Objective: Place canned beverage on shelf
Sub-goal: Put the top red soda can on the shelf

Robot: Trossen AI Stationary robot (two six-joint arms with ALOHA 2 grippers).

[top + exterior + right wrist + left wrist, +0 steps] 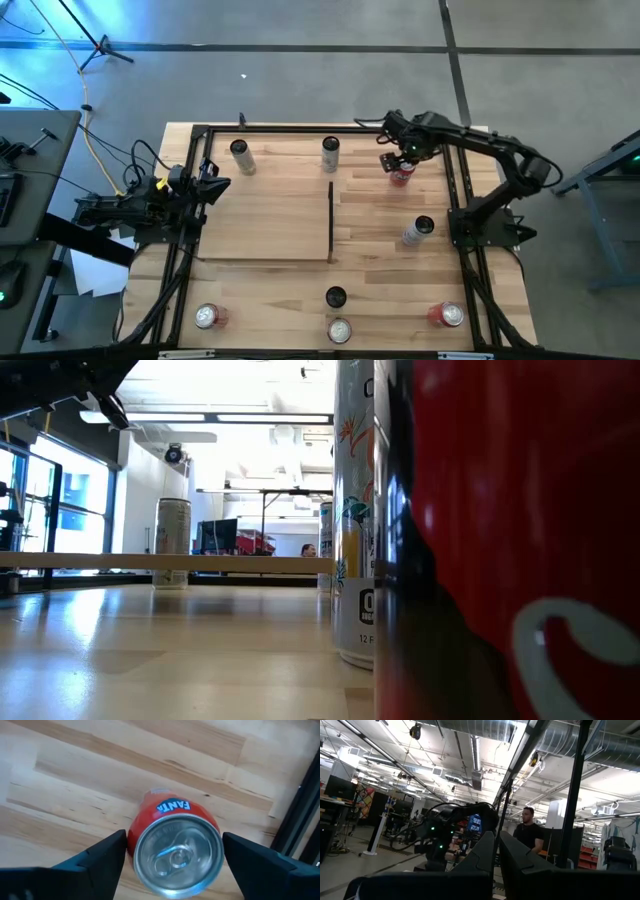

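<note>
1. Right gripper (399, 160): poised over the tabletop near its far right corner, jaws spread wide; in the right wrist view the two dark fingers (95, 857) stand either side of a can, clear of its wall.
2. Red Fanta aluminium can (175, 842): upright on the pale-wood tabletop (390, 235), directly beneath the right gripper and between its fingers, silver lid and pull tab facing up. Not gripped. It stands off the shelf, beyond the shelf's upright strip.
3. Shelf (265, 215): flat rectangular pale-wood panel raised above the left-centre of the tabletop, with a thin dark upright strip (331, 220) along its right short edge.
4. On or at the shelf's far edge: one silver can (241, 156) near its far left corner; one white-and-grey can (330, 153) near the far end of the strip. Whether either rests on the panel or just beyond it, I cannot tell.
5. White slim can (418, 232): upright on the tabletop toward the right edge, nearer than the red Fanta can.
6. Near edge of the tabletop: red can (208, 317) at left, dark-topped can (335, 297) and silver-topped can (339, 330) at centre, red can (447, 315) at right.
7. Left gripper (212, 188): at the left edge of the tabletop, fingers closed together, empty.
</note>
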